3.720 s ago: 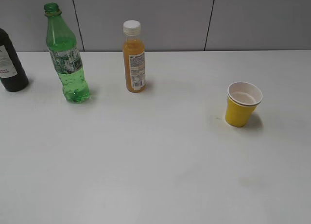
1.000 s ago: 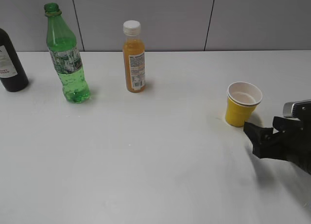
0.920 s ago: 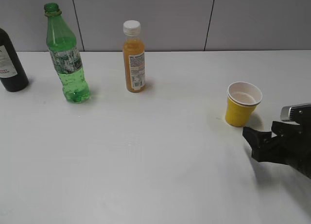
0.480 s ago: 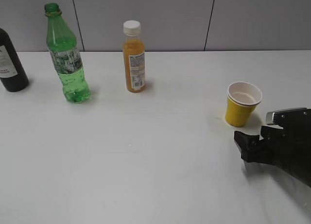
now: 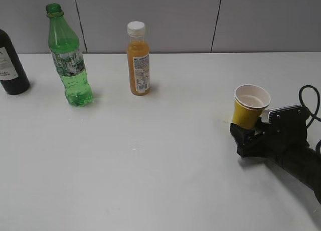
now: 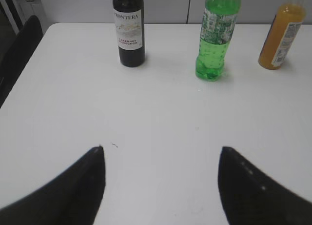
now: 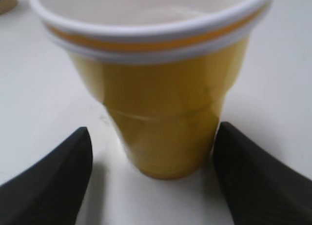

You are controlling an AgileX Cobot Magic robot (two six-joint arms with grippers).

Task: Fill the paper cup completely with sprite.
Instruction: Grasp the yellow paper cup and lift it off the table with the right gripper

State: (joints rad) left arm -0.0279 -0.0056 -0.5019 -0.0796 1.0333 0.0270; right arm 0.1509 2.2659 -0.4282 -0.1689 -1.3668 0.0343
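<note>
In the right wrist view, the yellow paper cup (image 7: pixel 151 83) fills the frame. It stands between the two black fingers (image 7: pixel 46 181) of the right gripper (image 7: pixel 153 178), whose jaws are wide open, one on each side. I cannot tell if they touch the cup.

The exterior view shows the right gripper (image 5: pixel 249 135) at the right of the frame, low on the white table (image 5: pixel 150 166), at the cup (image 5: pixel 249 106).

Only the left wrist view shows the left gripper (image 6: pixel 161 178), wide open and holding nothing. Far behind it stand the dark bottle (image 6: pixel 129 30), the green sprite bottle (image 6: pixel 214 37) and the orange juice bottle (image 6: pixel 282 37).
</note>
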